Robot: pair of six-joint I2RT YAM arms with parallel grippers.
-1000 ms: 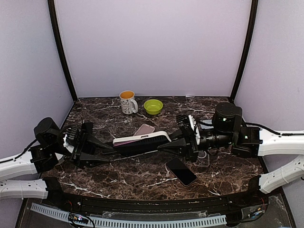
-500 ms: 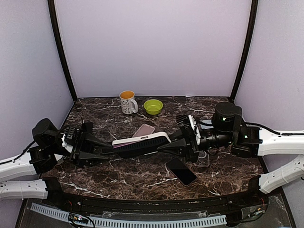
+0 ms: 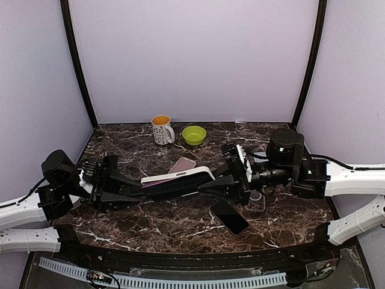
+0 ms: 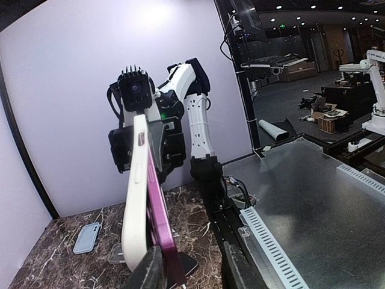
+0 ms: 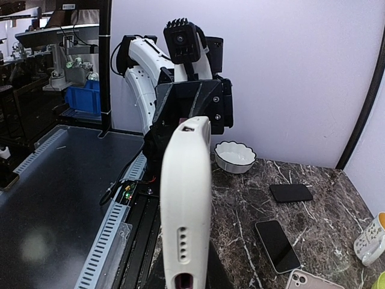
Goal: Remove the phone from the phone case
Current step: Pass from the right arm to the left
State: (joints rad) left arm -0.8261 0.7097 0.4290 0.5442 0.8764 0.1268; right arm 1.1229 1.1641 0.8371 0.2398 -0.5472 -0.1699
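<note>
Dark marble table (image 3: 150, 224), white-veined, enclosed by lilac walls (image 3: 192, 60). Mug (image 3: 161, 129) and green bowl (image 3: 194, 135) set at 12 o'clock; black handset (image 3: 228, 217) laid flat at 5 o'clock. White phone case (image 3: 180, 175) held edge-up above centre; magenta phone (image 4: 157, 211) seen parted from it along one side. Left gripper (image 3: 139, 187) part open at 9 o'clock end, right gripper (image 3: 209, 182) pinched tight on 3 o'clock end.

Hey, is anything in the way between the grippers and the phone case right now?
Nothing visible does. The left gripper is part open at one end of the phone case and the right gripper is shut on the other, holding it above the table.
</note>
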